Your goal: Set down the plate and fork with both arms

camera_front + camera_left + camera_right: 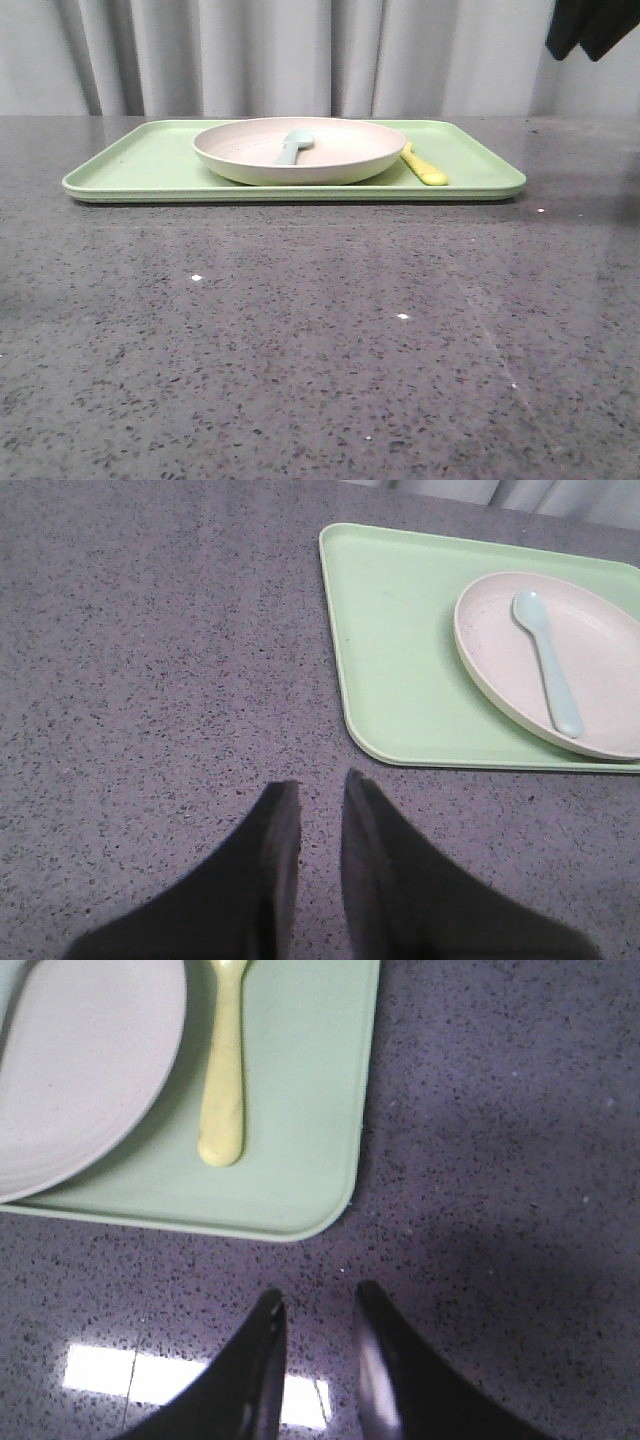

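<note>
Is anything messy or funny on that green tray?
Nothing is spilled or broken. The spoon lies inside the plate, and the fork lies flat on the tray beside the plate.

The tray (130,175) lies on the table (300,340), toward its far side. The plate (330,165) sits on the tray near its middle, the spoon (294,147) in the plate. The fork (425,167) lies on the tray just right of the plate
</note>
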Controlling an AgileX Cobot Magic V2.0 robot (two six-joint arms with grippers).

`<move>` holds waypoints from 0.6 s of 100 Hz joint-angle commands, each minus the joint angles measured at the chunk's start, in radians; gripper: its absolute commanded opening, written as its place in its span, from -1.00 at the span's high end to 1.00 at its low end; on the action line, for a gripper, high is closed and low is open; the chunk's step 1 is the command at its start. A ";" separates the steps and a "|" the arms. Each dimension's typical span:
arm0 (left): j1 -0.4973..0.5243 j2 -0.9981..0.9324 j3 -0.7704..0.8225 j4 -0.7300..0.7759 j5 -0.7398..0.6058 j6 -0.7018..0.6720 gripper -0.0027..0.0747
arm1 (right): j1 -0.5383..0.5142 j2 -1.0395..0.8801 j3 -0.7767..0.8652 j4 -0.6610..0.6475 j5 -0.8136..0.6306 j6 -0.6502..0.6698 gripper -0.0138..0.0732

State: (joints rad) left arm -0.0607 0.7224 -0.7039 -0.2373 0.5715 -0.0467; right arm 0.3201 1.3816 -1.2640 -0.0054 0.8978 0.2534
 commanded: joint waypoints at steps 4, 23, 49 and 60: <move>0.002 -0.021 -0.021 0.012 -0.062 -0.008 0.98 | -0.007 -0.145 0.096 -0.018 -0.142 -0.010 0.53; 0.002 -0.051 -0.021 0.041 -0.062 -0.008 0.98 | -0.007 -0.323 0.265 -0.045 -0.221 -0.010 0.83; 0.002 -0.100 0.004 0.049 -0.087 0.000 0.98 | -0.007 -0.572 0.456 -0.103 -0.349 -0.010 0.83; 0.002 -0.144 0.051 0.049 -0.125 0.000 0.98 | -0.007 -0.675 0.536 -0.105 -0.418 -0.010 0.83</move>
State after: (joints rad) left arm -0.0595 0.6090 -0.6586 -0.1840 0.5467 -0.0449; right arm 0.3201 0.7819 -0.7547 -0.0861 0.6051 0.2499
